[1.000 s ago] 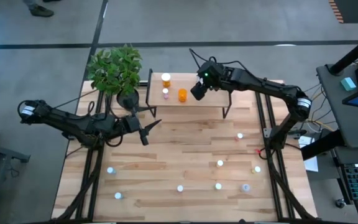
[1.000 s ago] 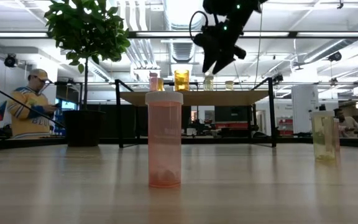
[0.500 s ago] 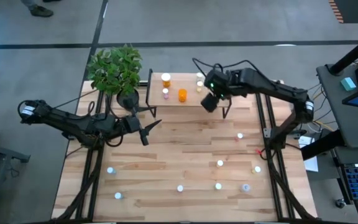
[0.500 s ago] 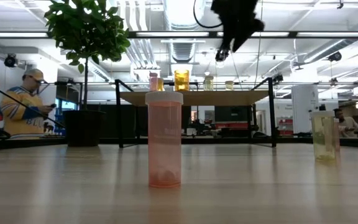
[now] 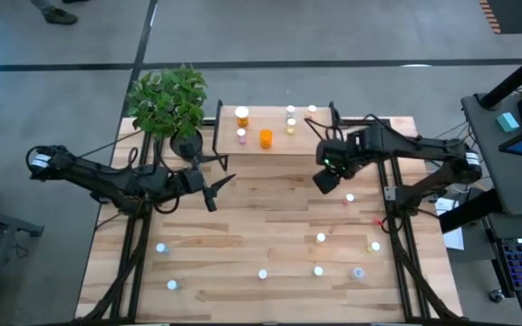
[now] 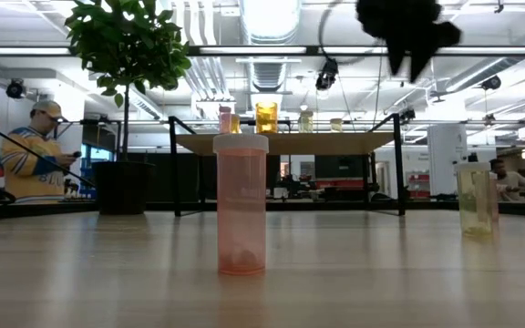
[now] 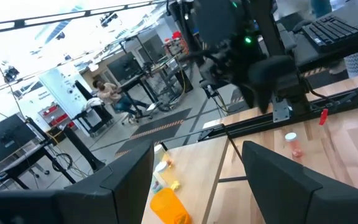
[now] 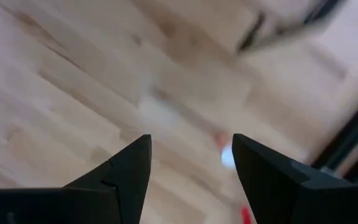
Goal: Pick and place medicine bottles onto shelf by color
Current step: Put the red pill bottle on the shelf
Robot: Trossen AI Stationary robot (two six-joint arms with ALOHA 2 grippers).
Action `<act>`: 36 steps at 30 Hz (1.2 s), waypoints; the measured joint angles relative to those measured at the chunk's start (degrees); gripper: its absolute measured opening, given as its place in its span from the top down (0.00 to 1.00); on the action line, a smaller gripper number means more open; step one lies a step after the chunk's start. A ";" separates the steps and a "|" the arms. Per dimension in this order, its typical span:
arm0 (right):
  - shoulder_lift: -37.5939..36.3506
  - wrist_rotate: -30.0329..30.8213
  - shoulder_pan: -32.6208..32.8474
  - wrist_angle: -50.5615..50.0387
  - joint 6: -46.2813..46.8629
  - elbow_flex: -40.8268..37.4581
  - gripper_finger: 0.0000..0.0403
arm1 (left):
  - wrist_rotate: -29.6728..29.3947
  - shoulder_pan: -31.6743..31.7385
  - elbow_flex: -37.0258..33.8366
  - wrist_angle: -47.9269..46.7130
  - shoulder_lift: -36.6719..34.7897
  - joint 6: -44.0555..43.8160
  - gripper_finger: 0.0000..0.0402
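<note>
The shelf (image 5: 279, 145) stands at the table's far edge on thin black legs. On it are a big orange bottle (image 5: 265, 138), a pink bottle (image 5: 241, 136), an orange one (image 5: 242, 116), two yellowish bottles (image 5: 290, 127) and a bluish one. Several more bottles stand on the table, among them a pink one (image 5: 350, 196) and a yellowish one (image 5: 374, 245). My right gripper (image 5: 323, 181) hangs open above the table, just near of the shelf's right end, pointing down, with the pink bottle (image 8: 229, 155) below it. My left gripper (image 5: 217, 188) waits open at the left, level, empty.
A potted plant (image 5: 169, 104) stands at the shelf's left end, close to my left arm. Blue and white-capped bottles (image 5: 263, 273) dot the near half of the table. In the low view a pink bottle (image 6: 241, 202) and a yellow bottle (image 6: 476, 199) stand close by. A person (image 6: 39, 150) sits beyond the table.
My right gripper has left the space over the shelf's right part and gone toward the table's near and right edges. It has tipped from slanting to pointing nearly straight down, and it stays open. The yellowish bottles it hid on the shelf now show. My left arm has kept still.
</note>
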 joint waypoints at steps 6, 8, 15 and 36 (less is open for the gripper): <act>-5.44 -2.69 0.28 0.57 7.60 -13.34 0.47 | 0.00 0.00 0.00 -0.02 0.00 0.02 0.43; -6.71 -2.78 0.26 1.84 9.17 -17.38 0.47 | 0.00 0.00 -0.02 -0.04 0.00 0.11 0.43; -9.91 -6.07 0.74 11.14 11.62 -29.86 0.47 | -0.01 0.01 -0.07 -0.02 0.00 0.17 0.43; -11.96 5.36 7.12 23.56 19.13 -42.46 0.49 | -0.02 0.07 -0.07 0.00 -0.04 0.20 0.43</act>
